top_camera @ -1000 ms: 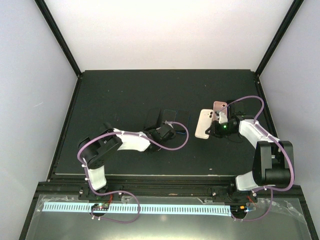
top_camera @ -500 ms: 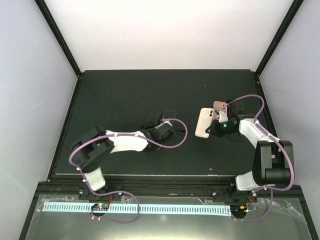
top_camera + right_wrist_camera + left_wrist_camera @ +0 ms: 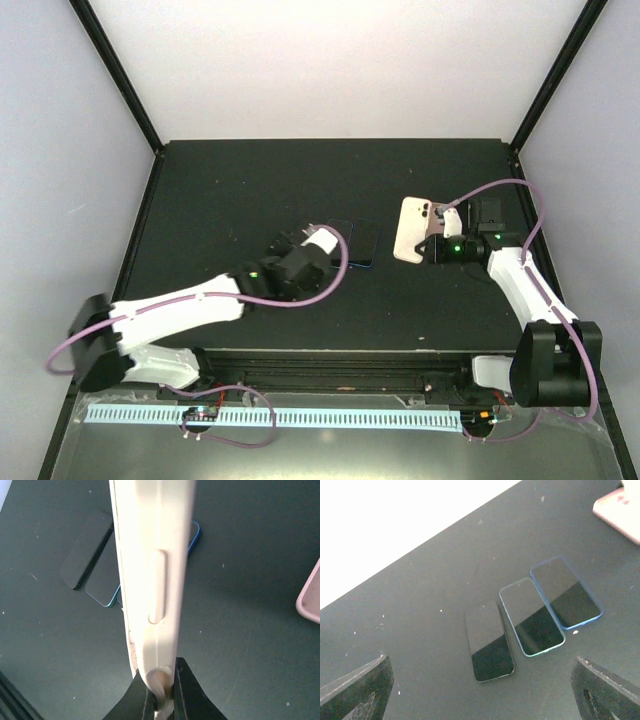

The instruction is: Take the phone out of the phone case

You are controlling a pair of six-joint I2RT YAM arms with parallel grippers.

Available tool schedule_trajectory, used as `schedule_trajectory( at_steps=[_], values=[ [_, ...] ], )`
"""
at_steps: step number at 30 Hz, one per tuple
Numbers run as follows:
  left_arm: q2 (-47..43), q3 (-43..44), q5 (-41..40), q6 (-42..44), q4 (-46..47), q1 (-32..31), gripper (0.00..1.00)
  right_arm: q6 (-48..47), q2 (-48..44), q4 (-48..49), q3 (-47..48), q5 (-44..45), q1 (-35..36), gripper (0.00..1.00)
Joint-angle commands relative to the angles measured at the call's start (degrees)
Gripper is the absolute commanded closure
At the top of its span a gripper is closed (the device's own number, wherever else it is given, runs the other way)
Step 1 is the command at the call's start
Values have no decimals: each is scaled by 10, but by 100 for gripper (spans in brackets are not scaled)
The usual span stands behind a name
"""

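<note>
A cream phone case is held over the right half of the black table, broad back facing up with the camera cut-out at the far end. The right wrist view shows only its thin side, so whether a phone sits inside cannot be told. A pink object lies at that view's right edge.

Mid-table lie a black phone, a pale-blue-rimmed phone and a blue-rimmed phone, side by side with dark screens up.

The right arm bends in from the right, and the right gripper is pinched tight on the case's edge. The left arm stretches low from the near left. The left gripper sits just short of the phones, jaws spread wide, holding nothing.
</note>
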Motion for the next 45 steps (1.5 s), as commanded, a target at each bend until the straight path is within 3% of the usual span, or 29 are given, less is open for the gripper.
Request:
schedule_trajectory(
  at_steps=[1,4,8,12,29,34,41,45],
  values=[
    [-110,6,94,-40,-57,26,1,-46,-10,6,39,11,-3,99],
    [-170,-18,161,-41,-61,67,1,-43,30,-11,74,15,-3,99],
    [-212,-77,149,-39,-53,109,1,-45,105,-35,121,-3,-3,99],
    [-219,-77,77,-36,-73,111,1,-47,177,-60,159,3,-2,99],
    [-243,-90,74,-36,-70,113,1,-14,390,-71,265,43,-4,97],
    [-244,-90,70,-35,-70,113,1,-9,393,-70,258,62,-5,88],
    [-240,-88,70,-35,-71,114,1,-15,336,-77,228,91,-5,53],
    [-242,-88,67,-37,-72,113,1,-29,286,-88,208,110,-6,43]
  ],
)
